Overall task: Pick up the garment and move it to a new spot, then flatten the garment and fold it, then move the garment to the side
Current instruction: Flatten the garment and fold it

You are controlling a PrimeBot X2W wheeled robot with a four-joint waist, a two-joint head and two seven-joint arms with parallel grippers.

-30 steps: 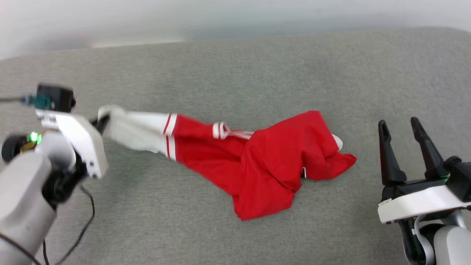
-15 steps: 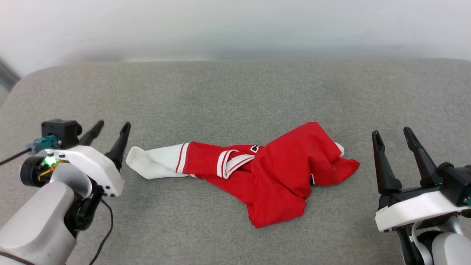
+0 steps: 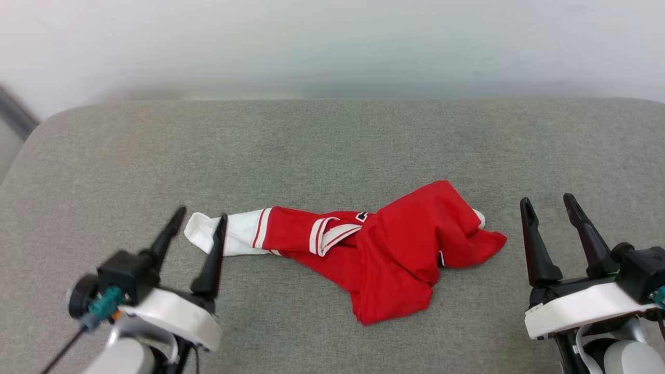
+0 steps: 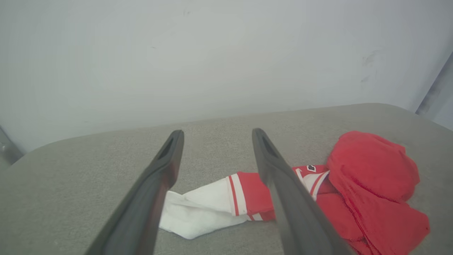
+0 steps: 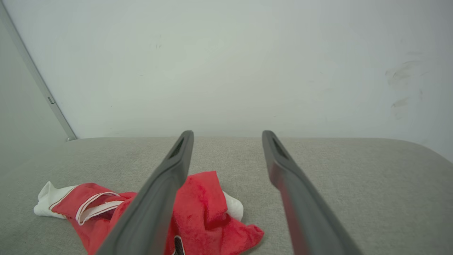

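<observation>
Red garment (image 3: pixel 384 254) lengthwise left-right, sleeve leftward

- Head view looks steeply down on the grey cushion (image 3: pixel 332 145), with the wall (image 3: pixel 332 47) across the frame's top.
- Left wrist view sits low, facing the wall along the left gripper (image 4: pixel 217 132).
- Right wrist view does likewise, along the right gripper (image 5: pixel 228 132).
- All three share the garment (image 3: pixel 395 259).

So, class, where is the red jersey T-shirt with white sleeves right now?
Head view: the red jersey T-shirt lies crumpled on the grey fabric cushion, between the left gripper and right gripper.
</observation>
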